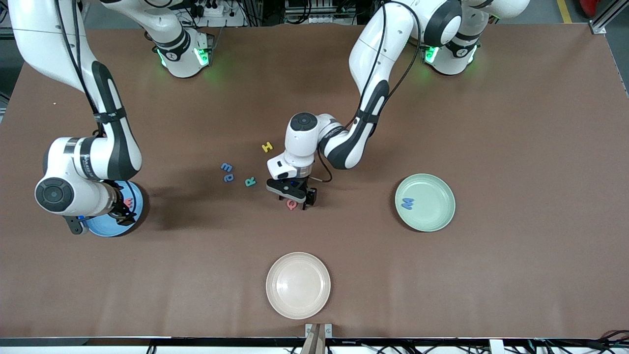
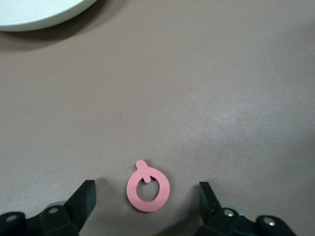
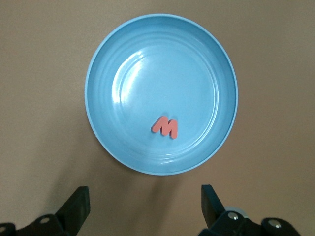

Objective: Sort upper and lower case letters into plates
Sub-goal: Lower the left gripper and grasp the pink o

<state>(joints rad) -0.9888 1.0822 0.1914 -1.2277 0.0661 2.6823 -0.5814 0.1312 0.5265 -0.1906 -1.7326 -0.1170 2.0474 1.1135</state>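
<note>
Where the plates stand, we count three: a sky blue plate [image 1: 115, 223] at the right arm's end of the table, a mint green plate [image 1: 425, 202] toward the left arm's end, and a cream-white plate [image 1: 298, 285] between them, nearest the front camera. We count seven letters. One orange-red letter [image 3: 165, 127] lies in the blue plate; one blue letter [image 1: 407, 202] lies in the green plate. Five lie on the brown table [image 1: 516, 147]: a yellow letter [image 1: 267, 146], two blue letters [image 1: 227, 172] close together, a teal letter [image 1: 250, 182] and a pink ring-shaped letter [image 2: 148, 192].

The left gripper [image 1: 296, 196] is low over the pink letter, jaws spread wide to either side of it and touching nothing we can see. The right gripper [image 1: 118, 211] hangs over the blue plate, jaws wide apart and holding nothing.

The front view hides much of the blue plate under the right arm; the right wrist view shows it whole, with its single letter off centre. The left wrist view shows the pink letter flat on the table between the fingers [image 2: 81, 204], where the front view shows only part of it.
</note>
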